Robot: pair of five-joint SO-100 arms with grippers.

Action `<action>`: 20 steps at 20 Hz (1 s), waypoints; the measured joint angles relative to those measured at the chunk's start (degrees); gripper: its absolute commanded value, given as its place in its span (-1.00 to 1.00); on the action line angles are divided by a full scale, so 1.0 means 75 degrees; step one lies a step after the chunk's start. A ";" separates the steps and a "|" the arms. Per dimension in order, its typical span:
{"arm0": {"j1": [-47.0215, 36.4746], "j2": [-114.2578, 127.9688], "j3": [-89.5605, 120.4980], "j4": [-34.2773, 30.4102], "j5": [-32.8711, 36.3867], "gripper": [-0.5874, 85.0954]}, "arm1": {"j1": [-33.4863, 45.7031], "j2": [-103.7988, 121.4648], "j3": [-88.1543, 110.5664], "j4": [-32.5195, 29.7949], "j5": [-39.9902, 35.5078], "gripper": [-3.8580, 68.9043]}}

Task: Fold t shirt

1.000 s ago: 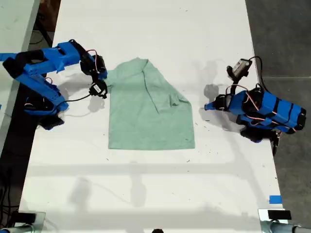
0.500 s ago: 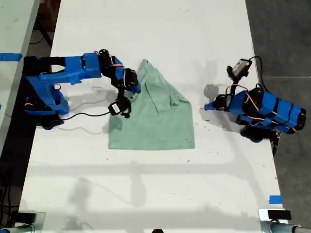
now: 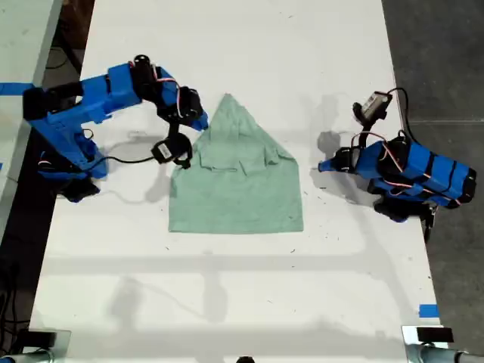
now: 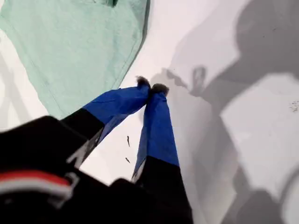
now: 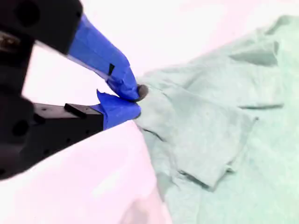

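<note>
Sleeve fold underway: our second gripper hovers empty by the t shirt edge; first gripper closed, empty, parked beside it. Next: draw the second gripper back.

The t shirt is soft woven-looking cloth, matt pale mint, creased and rumpled where it is doubled over (its stitched hem shows in my first wrist view). The table is a smooth white surface with a faint sheen, dotted with small dark specks. My first gripper has fingers of blue, smooth plastic-looking material with dark, slightly fuzzy tips. My second gripper shows the same blue finish, creased like wrapped tape, over matt black plastic. The arms' blue shells look like matt plastic.
</note>
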 measured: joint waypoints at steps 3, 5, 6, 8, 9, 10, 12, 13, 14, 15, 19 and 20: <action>0.0363 0.4113 0.3820 -0.1535 -0.0234 -0.99 | 0.0000 0.0000 0.0000 0.0000 0.0000 -0.86; 0.1195 0.7219 0.6785 -0.2355 -0.0773 -0.99 | 0.0000 0.0000 0.0000 0.0000 0.0000 -0.86; 0.1406 0.8883 0.8215 -0.2461 -0.0844 -0.99 | 0.0000 0.0000 0.0000 0.0000 0.0000 -0.86; 0.1559 1.1836 1.0406 -0.2344 -0.0832 -0.99 | 0.0000 0.0000 0.0000 0.0000 0.0000 -0.86; 0.1652 1.2539 1.0840 -0.2461 -0.0680 -0.99 | 0.0000 0.0000 0.0000 0.0000 0.0000 -0.86; 0.1805 1.2738 1.1309 -0.2508 -0.0598 -0.99 | 0.0000 0.0000 0.0000 0.0000 0.0000 -0.86; 0.1816 1.2937 1.2105 -0.2496 -0.0598 -0.99 | 0.0000 0.0000 0.0000 0.0000 0.0000 -0.86; 0.1828 1.3008 1.2141 -0.2508 -0.0609 -0.99 | 0.0000 0.0000 0.0000 0.0000 0.0000 -0.86; 0.1945 1.3066 1.2223 -0.2508 -0.0609 -0.99 | 0.0000 0.0000 0.0000 0.0000 0.0000 -0.86; 0.1945 1.3090 1.2270 -0.2508 -0.0609 -0.99 | 0.0000 0.0000 0.0000 0.0000 0.0000 -0.86; 0.1945 1.3090 1.2293 -0.2344 -0.0844 -0.97 | 0.0000 0.0000 0.0000 0.0000 0.0000 -0.86; 0.1945 1.3090 1.2293 -0.2262 -0.0937 -0.95 | 0.0000 0.0000 0.0000 0.0000 0.0000 -0.86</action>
